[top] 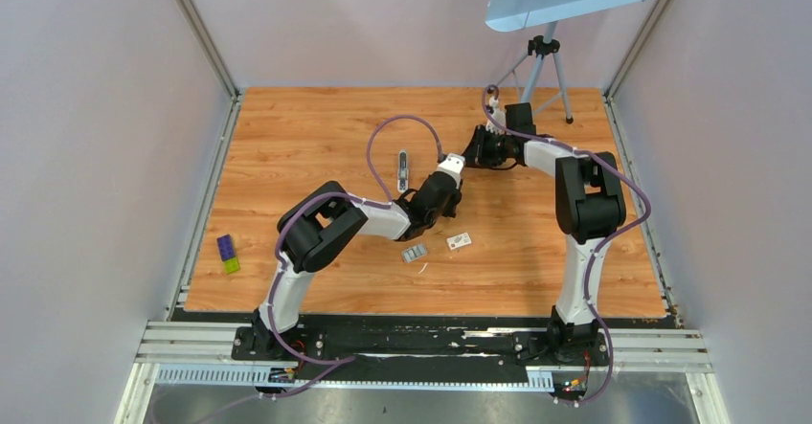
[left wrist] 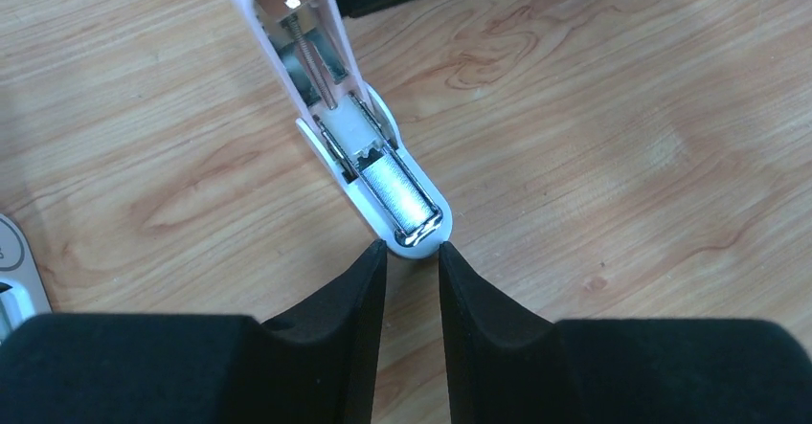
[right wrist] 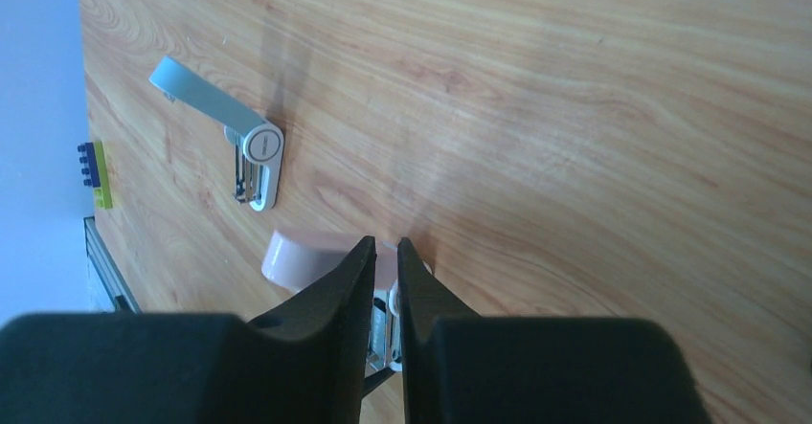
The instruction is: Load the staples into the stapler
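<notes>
A small stapler (left wrist: 369,137) with a pinkish lid and a white base lies open on the wood in the left wrist view. A silvery strip of staples (left wrist: 397,189) sits in its metal channel. My left gripper (left wrist: 414,247) has its jaws nearly together, and the tips press on either side of the base's rounded front end. My right gripper (right wrist: 385,242) is near the rear of this stapler, with the pink lid (right wrist: 297,256) beside its fingers. In the top view the two grippers meet mid-table, left (top: 458,163) and right (top: 476,146).
A second stapler, pale blue-grey (top: 403,168) (right wrist: 251,151), lies open to the left of the grippers. A small white box tray (top: 414,253) and a small white piece (top: 459,241) lie nearer the bases. Toy bricks (top: 228,253) sit at the left edge. A tripod (top: 543,70) stands at the back.
</notes>
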Controlling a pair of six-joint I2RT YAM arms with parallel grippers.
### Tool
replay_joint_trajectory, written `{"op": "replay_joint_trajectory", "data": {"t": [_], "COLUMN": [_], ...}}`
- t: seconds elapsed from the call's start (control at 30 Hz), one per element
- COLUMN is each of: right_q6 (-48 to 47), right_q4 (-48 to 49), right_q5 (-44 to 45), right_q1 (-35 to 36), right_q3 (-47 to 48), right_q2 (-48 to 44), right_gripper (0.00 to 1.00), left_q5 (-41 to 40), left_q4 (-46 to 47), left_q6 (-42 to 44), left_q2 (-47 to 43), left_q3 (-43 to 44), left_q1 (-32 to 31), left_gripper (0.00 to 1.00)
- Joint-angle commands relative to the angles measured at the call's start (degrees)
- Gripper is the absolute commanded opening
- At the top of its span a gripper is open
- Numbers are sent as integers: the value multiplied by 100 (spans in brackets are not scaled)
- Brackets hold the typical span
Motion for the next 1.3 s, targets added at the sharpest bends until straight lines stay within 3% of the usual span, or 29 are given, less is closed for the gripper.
{"op": "replay_joint_trajectory", "data": {"t": [0.0, 0.3, 0.43, 0.8, 1.27], "right_q6": [-133, -1, -6, -95, 191], "right_q4": [34, -272, -689, -874, -576], "right_q5": [-288, 215, 416, 816, 995], "right_q1": [-67, -123, -111, 68, 688], "right_q3": [-252, -111, -166, -868, -1137], "right_q2": [-285, -302, -340, -610, -577], "right_gripper": [18, 21, 21, 20, 17], "left_q5": [-34, -202, -11, 216, 33], "left_q4": [-168, -475, -542, -376, -405], "left_q6": [183, 272, -6, -584, -359], "left_q2": [129, -73, -239, -1008, -1220], "left_q3": [97, 151, 129, -435, -418], "left_q1": [60, 100, 112, 269, 374], "left_gripper": [29, 30, 45, 57, 58]}}
